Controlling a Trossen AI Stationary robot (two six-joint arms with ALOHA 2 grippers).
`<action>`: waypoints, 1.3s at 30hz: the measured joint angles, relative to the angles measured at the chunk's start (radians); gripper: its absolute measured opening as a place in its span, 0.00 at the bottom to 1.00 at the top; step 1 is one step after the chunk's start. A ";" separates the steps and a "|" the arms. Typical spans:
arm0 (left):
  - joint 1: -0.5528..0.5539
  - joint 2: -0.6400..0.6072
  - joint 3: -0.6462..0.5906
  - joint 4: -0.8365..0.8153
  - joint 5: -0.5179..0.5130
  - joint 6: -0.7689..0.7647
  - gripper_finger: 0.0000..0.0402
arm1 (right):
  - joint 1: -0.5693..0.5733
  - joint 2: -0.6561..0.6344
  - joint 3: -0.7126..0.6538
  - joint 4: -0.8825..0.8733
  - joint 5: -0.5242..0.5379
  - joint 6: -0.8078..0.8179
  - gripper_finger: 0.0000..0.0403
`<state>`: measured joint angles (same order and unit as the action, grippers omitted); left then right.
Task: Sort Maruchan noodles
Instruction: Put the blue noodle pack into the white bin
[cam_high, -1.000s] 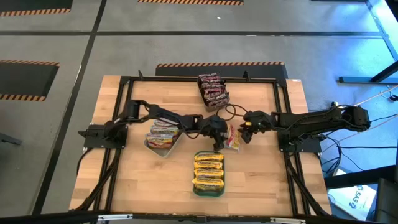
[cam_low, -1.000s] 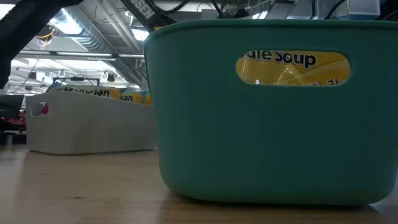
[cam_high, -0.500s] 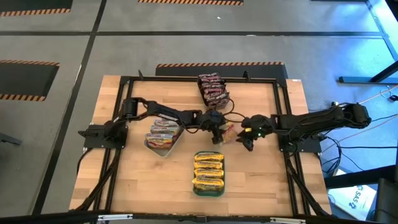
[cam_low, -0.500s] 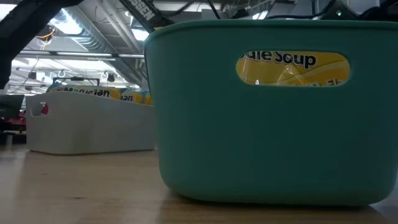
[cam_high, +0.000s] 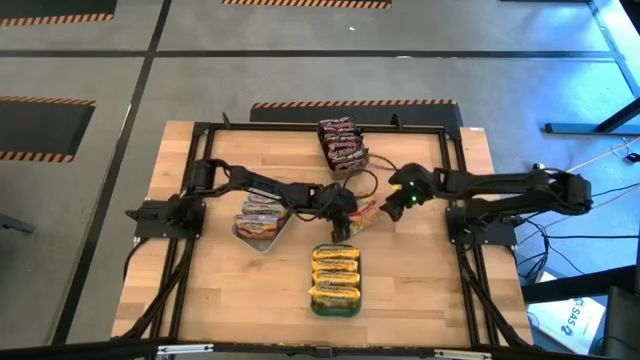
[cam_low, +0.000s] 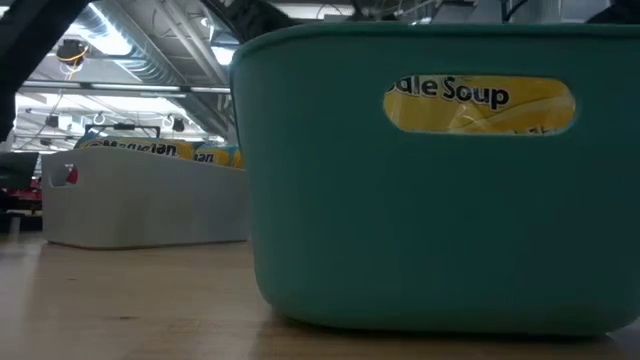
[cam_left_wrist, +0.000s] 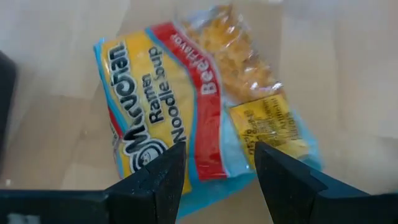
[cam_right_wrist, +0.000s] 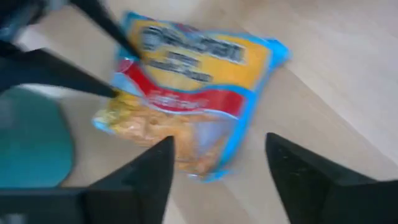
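One Maruchan packet (cam_left_wrist: 186, 112), yellow with a red band, blue edges and a clear window on the noodles, lies flat on the wood (cam_high: 364, 213) between the two arms. My left gripper (cam_left_wrist: 214, 177) is open just above it (cam_high: 342, 222), one finger on each side of the packet's blue-edged end. My right gripper (cam_right_wrist: 214, 180) is open too and hovers a little off the packet's right side (cam_high: 395, 208); its wrist view shows the packet (cam_right_wrist: 193, 99) ahead of the fingers. My left gripper comes from above, pointing down, with its fingers (cam_left_wrist: 155, 180) standing on either side of the packet's blue-edged end (cam_left_wrist: 211, 183). Whether they touch it, I cannot tell. The packet lies flat on the table.
A teal tray (cam_high: 314, 290) of yellow packets sits near the front edge and fills the low view (cam_low: 440, 220). A pale tray (cam_high: 240, 232) with more packets stands left of centre (cam_low: 140, 205). A tray of dark packets (cam_high: 342, 143) is at the far edge. A black frame (cam_high: 200, 130) rings the table.
My right gripper has swung toward the table's near edge and then back toward the far edge, ending farther from the packet. My left gripper has shifted a little toward the table's left. The packet has slid slightly leftward along the table.
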<state>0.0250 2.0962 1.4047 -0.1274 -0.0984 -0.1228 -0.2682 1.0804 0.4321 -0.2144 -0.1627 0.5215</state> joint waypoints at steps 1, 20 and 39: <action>0.000 0.010 0.000 0.003 -0.001 -0.005 0.46 | -0.029 0.015 0.000 -0.003 -0.022 -0.001 0.56; 0.006 0.024 0.001 0.011 -0.030 0.010 0.46 | -0.179 0.420 0.000 0.368 -0.387 0.020 0.78; -0.001 0.019 0.001 0.003 -0.044 0.029 0.46 | -0.177 0.428 0.002 0.465 -0.386 0.031 0.31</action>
<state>0.0240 2.1153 1.4055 -0.1242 -0.1426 -0.0942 -0.4454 1.5086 0.4339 0.2508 -0.5492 0.5530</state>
